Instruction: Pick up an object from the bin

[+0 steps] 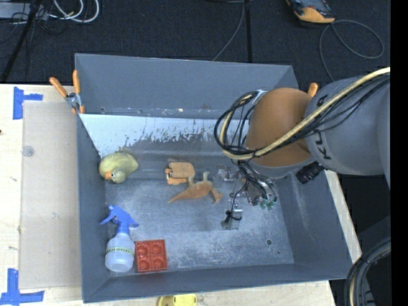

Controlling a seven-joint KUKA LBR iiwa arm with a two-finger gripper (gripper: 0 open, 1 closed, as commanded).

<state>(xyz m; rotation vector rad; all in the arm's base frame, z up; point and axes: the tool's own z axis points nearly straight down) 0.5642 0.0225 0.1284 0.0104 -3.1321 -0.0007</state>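
Task status: no object is lifted yet; the pick remains to be done. The pincer (233, 214) hangs low over bare floor in the grey bin (185, 75), with nothing seen in it. Whether it is apart or together cannot be told.

Bin contents, placed from the pincer:
- Tan toy dinosaur (194, 192): nearest, just beside it, away from the arm.
- Tan block (180, 172): touching the dinosaur, beyond it.
- Yellow duck (118, 167): well apart, near the left wall.
- Red brick (151, 255) and blue spray bottle (119, 242): well apart, side by side at the near corner.
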